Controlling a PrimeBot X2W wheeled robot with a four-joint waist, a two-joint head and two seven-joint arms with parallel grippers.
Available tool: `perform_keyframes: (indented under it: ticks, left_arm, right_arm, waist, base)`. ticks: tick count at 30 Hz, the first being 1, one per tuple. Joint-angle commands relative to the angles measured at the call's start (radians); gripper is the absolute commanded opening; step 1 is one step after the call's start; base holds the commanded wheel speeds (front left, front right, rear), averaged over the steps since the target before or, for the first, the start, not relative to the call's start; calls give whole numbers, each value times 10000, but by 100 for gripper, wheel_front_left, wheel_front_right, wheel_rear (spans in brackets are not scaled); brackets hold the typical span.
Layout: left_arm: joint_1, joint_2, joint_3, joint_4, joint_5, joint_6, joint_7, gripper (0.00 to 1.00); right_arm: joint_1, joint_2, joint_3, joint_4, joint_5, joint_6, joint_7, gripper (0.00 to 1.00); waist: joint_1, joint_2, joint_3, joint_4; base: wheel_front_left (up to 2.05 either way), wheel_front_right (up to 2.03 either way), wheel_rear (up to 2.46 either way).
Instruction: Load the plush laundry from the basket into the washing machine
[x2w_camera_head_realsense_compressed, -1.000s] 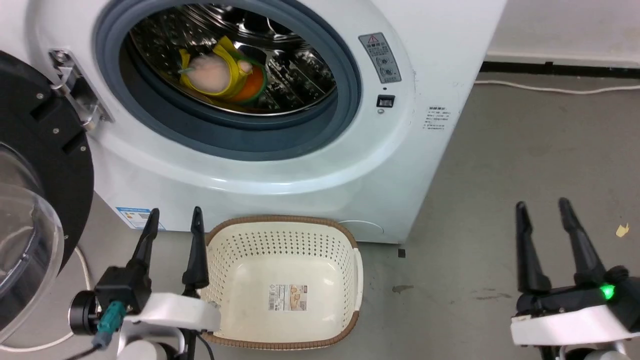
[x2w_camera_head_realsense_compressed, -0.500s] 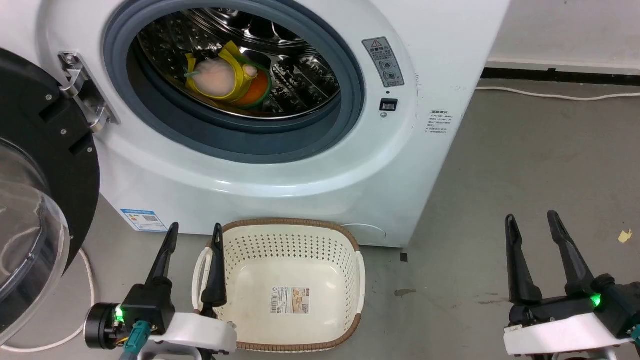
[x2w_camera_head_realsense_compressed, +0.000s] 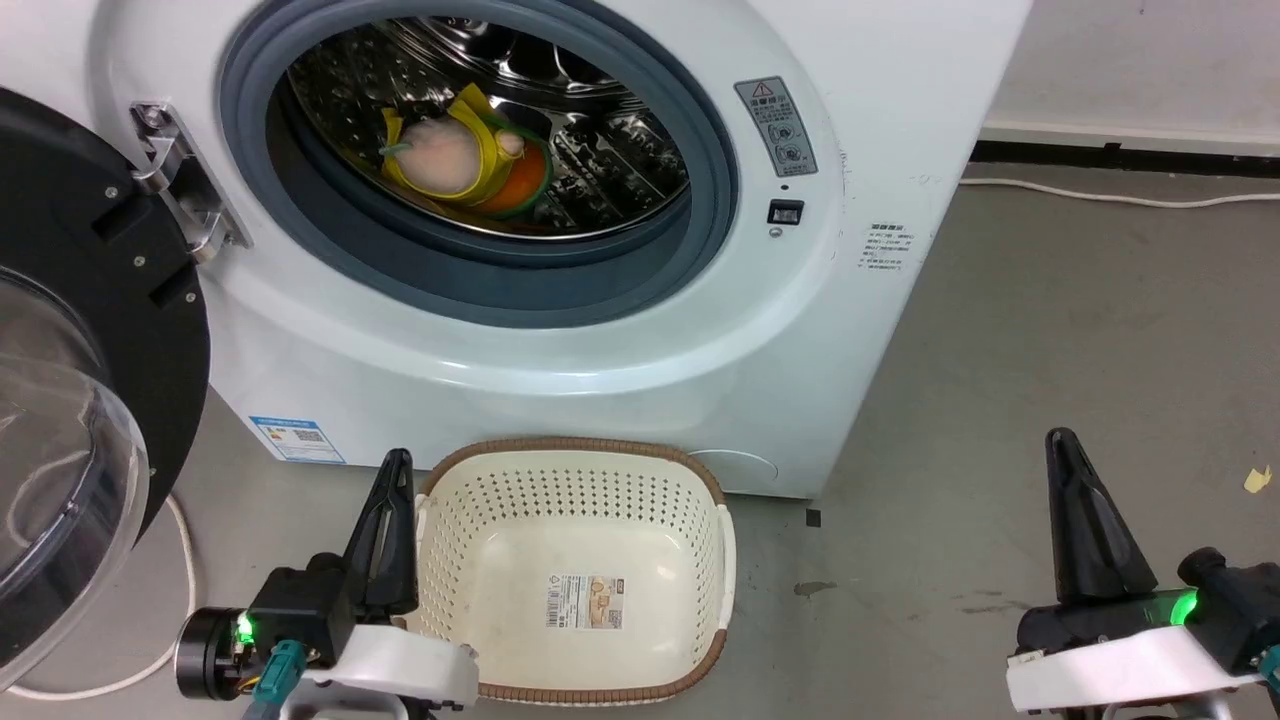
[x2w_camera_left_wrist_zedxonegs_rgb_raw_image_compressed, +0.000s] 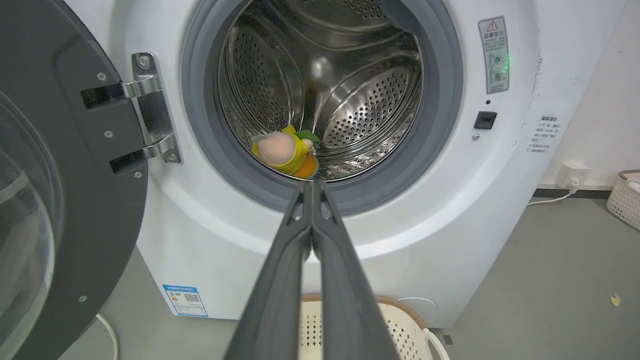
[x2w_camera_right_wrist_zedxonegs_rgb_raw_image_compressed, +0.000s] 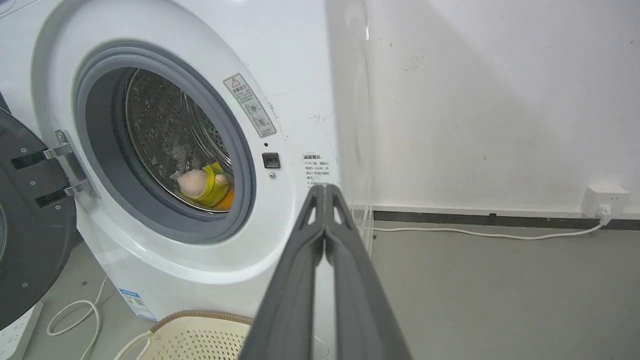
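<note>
The small pale pink, yellow and orange soft toy (x2w_camera_head_realsense_compressed: 462, 160) lies inside the shiny steel drum of the large white front-loading washing machine (x2w_camera_head_realsense_compressed: 800, 330). This is in the upper middle of the head view, low in the drum and just behind the grey rubber ring. The cream-white perforated plastic basket (x2w_camera_head_realsense_compressed: 570, 442) with a brown woven-look rim stands on the floor close before the machine, in the lower middle. In it I see a paper label (x2w_camera_head_realsense_compressed: 585, 600) on the bottom and no laundry, so I judge the loading is done. The black-framed clear round door (x2w_camera_head_realsense_compressed: 100, 250) hangs open at the left edge, which leaves the mouth free.

The left gripper (x2w_camera_head_realsense_compressed: 397, 465) is at the lower left, just beside the basket's left wall. The right gripper (x2w_camera_head_realsense_compressed: 1063, 442) is at the lower right over bare floor, well apart from the basket. Each has its two dark fingers pressed together with nothing between them. Probably they are low and away from the opening because no piece waits for them.

The left wrist view looks straight into the drum and shows its perforated back wall, which the head view cuts off. The right wrist view adds a wall socket (x2w_camera_right_wrist_zedxonegs_rgb_raw_image_compressed: 602, 196) with a white cable.
</note>
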Motion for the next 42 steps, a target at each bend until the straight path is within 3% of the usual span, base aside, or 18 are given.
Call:
perform_keyframes:
  ticks: [1,42]
  left_arm:
    - [21,-6,12,-17,43,-5,34,0]
    - [160,-52,214,-171,333,-53,851,0]
  right_arm:
    - [-1,0,7,28,-80,0,61,0]
    - [-9,-2,57,231,-636,-3,883,0]
  waist:
    - [0,0,-13,1]
    - [0,0,-437,52]
  base:
    - [0,0,0]
    - [0,0,0]
